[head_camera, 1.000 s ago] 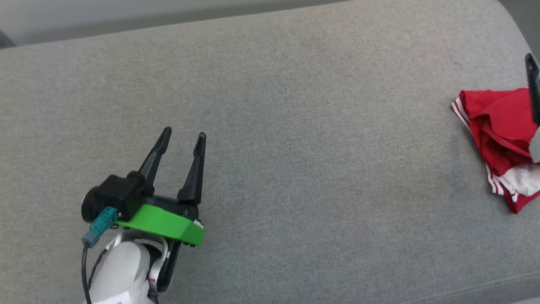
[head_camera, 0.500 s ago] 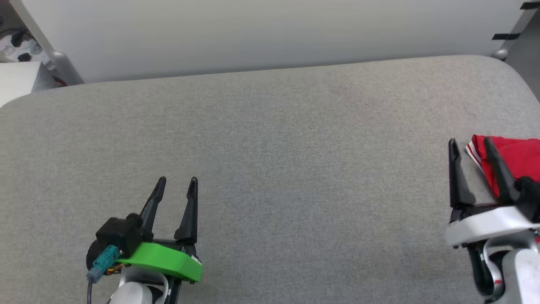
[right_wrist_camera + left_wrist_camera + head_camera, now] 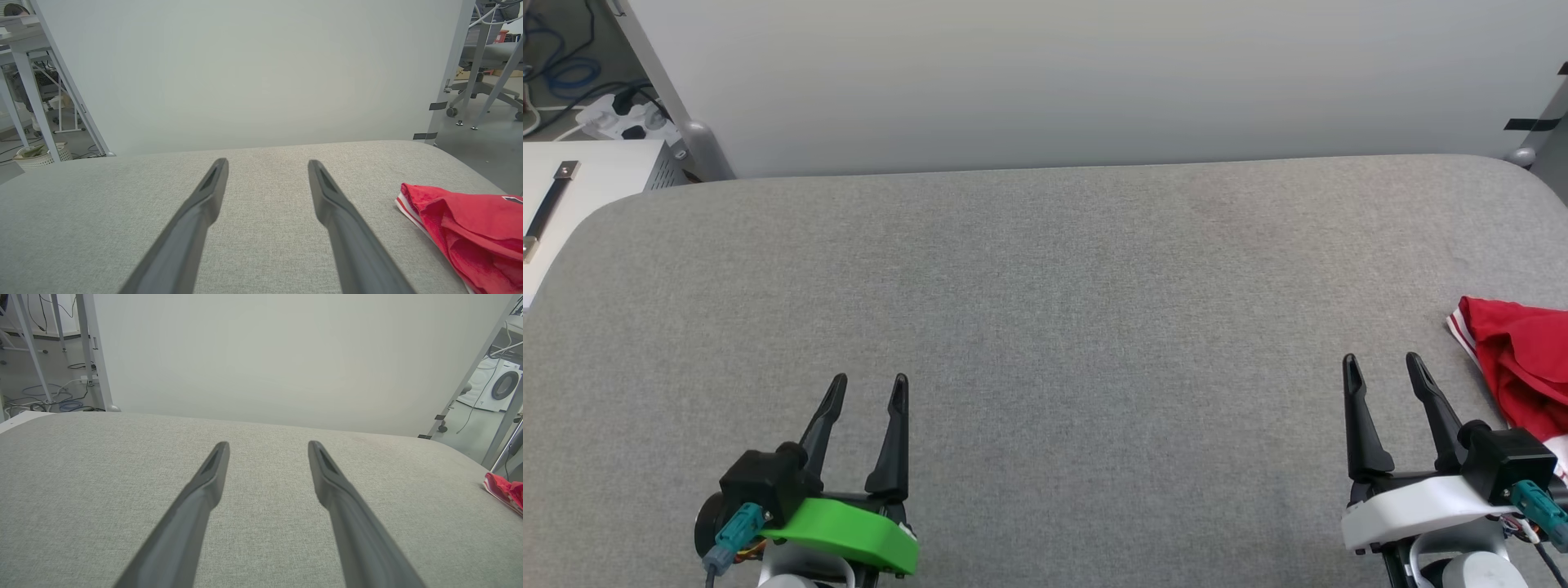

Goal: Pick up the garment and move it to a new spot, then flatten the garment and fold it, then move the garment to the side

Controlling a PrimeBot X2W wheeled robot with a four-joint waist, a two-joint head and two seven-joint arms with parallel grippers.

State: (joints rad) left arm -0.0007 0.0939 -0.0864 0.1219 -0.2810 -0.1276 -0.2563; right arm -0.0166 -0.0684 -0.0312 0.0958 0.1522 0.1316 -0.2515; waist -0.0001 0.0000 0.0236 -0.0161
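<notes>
The shirt (image 3: 1523,367) lies folded into a rough red bundle at the far right of the counter (image 3: 1045,327), its striped trim turned toward the middle; part of it runs out of the head view, so I cannot tell how close it sits to the counter's edge; the right wrist view shows it (image 3: 470,232) rumpled in overlapping folds, not flat. The right claw (image 3: 1381,359) hangs just beside it, to its left and apart from it, fingers parted all the way and holding nothing; the left claw (image 3: 870,380) hovers well apart at the other end, also parted and empty.

The risks, as I judge them: a pinch on so layered a bundle may catch only the top fold, so the rest trails or slips free on the lift; a sideways drag could push cloth off the right end; the teal plug and cable on the right wrist sit near the cloth and might snag it.

The counter is covered in grey woven fabric with rounded corners, likely grippy enough to bunch cloth pulled across it; a plain white wall (image 3: 1045,82) stands behind; cables (image 3: 556,73) lie on the floor at far left, and a washing machine (image 3: 500,386) and an office chair (image 3: 486,57) stand beyond the right end.
</notes>
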